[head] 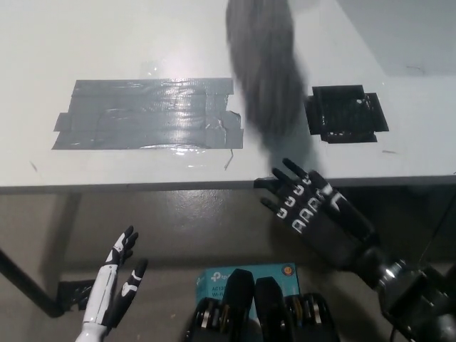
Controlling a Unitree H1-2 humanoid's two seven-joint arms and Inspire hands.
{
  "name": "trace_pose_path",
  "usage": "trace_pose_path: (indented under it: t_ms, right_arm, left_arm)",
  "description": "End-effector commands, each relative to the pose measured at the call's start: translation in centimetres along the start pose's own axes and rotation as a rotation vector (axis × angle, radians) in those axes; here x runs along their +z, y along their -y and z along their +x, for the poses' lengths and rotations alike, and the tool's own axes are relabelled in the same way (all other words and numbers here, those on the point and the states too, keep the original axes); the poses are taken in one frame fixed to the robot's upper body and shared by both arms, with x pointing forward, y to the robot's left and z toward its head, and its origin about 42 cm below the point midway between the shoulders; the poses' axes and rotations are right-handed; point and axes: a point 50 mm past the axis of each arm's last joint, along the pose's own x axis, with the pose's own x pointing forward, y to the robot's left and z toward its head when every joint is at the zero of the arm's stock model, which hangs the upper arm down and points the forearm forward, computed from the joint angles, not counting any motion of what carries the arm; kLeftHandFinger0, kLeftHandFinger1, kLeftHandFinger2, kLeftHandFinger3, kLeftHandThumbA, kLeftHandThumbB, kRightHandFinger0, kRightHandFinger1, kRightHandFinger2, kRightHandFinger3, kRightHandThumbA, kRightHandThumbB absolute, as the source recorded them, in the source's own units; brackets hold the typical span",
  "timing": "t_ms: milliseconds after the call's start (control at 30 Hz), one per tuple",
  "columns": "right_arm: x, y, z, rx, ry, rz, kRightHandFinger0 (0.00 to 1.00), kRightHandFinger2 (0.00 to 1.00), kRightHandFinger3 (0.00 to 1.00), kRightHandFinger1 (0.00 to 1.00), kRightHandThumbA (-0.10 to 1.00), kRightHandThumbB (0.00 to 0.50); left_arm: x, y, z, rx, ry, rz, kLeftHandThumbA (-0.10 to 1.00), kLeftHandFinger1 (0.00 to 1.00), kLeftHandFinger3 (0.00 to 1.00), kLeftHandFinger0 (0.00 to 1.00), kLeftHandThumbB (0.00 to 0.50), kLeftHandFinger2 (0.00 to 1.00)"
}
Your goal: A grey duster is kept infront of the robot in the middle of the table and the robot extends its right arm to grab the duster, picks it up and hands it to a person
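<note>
Now the big white table fills the top of the view. Stuck on it are a wide patch of grey tape and a smaller patch of black tape. The grey duster is a blurry shape up over the table, between the two patches, and no robot hand touches it. Below it, at the table's near edge, the black right hand has its fingers spread wide and holds nothing. The white left hand rests low, fingers apart, empty.
</note>
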Motion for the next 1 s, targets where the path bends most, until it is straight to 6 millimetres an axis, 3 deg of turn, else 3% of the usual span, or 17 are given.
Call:
trace_pose_path:
  t_ms: [0,233,267,367,400,667,767,967]
  right_arm:
    - [1.8,-0.9,-2.8,0.143,0.17,-0.22,1.0,1.0,1.0,1.0,1.0,0.469]
    - [0.1,2.3,-6.0,0.017,0.192,-0.24,1.0,1.0,1.0,1.0,1.0,0.419]
    - [-0.2,3.0,-6.4,-0.021,0.202,-0.256,1.0,1.0,1.0,1.0,0.95,0.411]
    - [-0.8,3.9,-6.9,-0.088,0.208,-0.349,1.0,1.0,1.0,1.0,0.96,0.41]
    - [-1.2,4.5,-7.1,-0.152,0.217,-0.428,1.0,1.0,1.0,1.0,0.96,0.369]
    - [-2.1,6.0,-6.9,-0.289,0.245,-0.684,1.0,1.0,1.0,1.0,0.88,0.35]
    - [-2.1,6.1,-6.8,-0.292,0.246,-0.714,1.0,1.0,1.0,1.0,0.88,0.354]
    - [-2.1,6.2,-6.5,-0.302,0.243,-0.768,1.0,1.0,1.0,1.0,0.9,0.443]
  left_arm:
    - [1.0,-0.9,0.8,0.011,0.075,0.015,0.92,1.0,1.0,1.0,0.208,1.0]
    - [0.5,-0.8,0.5,0.008,0.064,0.015,0.93,1.0,1.0,1.0,0.212,1.0]
    - [0.4,-0.7,0.4,0.01,0.063,0.015,0.93,1.0,1.0,1.0,0.212,1.0]
    - [0.4,-0.7,0.1,0.009,0.054,0.024,0.94,1.0,1.0,1.0,0.209,1.0]
    - [0.3,-0.6,0.0,0.007,0.052,0.02,0.94,1.0,1.0,1.0,0.208,1.0]
    - [0.4,-0.5,-0.1,0.008,0.047,0.012,0.94,1.0,1.0,1.0,0.207,1.0]
    - [0.5,-0.5,-0.1,0.007,0.044,0.01,0.94,1.0,1.0,1.0,0.209,1.0]
    - [0.6,-0.6,0.1,0.009,0.052,0.016,0.93,1.0,1.0,1.0,0.207,1.0]
